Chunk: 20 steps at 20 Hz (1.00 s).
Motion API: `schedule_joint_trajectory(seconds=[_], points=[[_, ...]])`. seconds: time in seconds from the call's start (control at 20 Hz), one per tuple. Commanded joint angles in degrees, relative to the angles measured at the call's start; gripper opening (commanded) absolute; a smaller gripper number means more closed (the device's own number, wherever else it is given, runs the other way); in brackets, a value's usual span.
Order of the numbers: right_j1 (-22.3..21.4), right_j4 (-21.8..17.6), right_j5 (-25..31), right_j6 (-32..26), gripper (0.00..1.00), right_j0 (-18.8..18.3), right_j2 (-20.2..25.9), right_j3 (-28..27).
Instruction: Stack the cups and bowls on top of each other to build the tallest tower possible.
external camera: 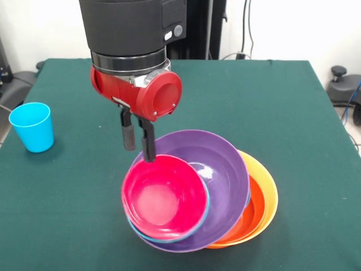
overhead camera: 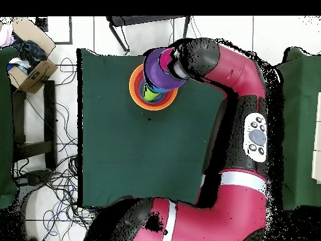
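At the left of the front view a light blue cup [external camera: 32,127] stands upright and alone on the green table [external camera: 282,113], well apart from everything else and not yet part of the pile. Next comes the gripper [external camera: 138,141], hanging from the red and black arm [external camera: 135,90] with its two dark fingers [external camera: 148,142] pointing down. They are spread a little, and the nearer one reaches the far rim of the pink-red bowl [external camera: 163,196]; whether they pinch that rim I cannot tell. That bowl sits tilted in a blue bowl [external camera: 169,237], of which only a thin edge shows, probably because the nesting is loose. Both lie inside the purple bowl [external camera: 223,169], which is up above a red-orange bowl [external camera: 254,212] and a big orange bowl [external camera: 271,192] at the right. In the overhead view the tower [overhead camera: 153,85] stands near the table's far edge, with something lime green [overhead camera: 148,94] showing in it.
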Motion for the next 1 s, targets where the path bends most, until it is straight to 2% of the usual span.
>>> schedule_joint_trajectory(seconds=[0.05, 0.15, 0.3, 0.45, 0.85, 1.0], points=[[-1.9, -0.9, -0.2, -4.3, 1.00, 0.2, 7.0, 5.8], [-1.7, -0.6, 1.8, -3.0, 1.00, 0.5, 6.4, 5.3], [-2.0, -0.7, 0.6, -2.4, 1.00, 0.6, 6.2, 5.7], [-2.2, -0.5, 1.7, -2.0, 1.00, 0.7, 6.2, 5.8], [-4.8, 0.0, 3.6, -1.7, 1.00, 0.7, 5.9, 7.7], [-6.2, -0.3, 6.3, -2.4, 1.00, 0.4, 5.4, 7.0]])
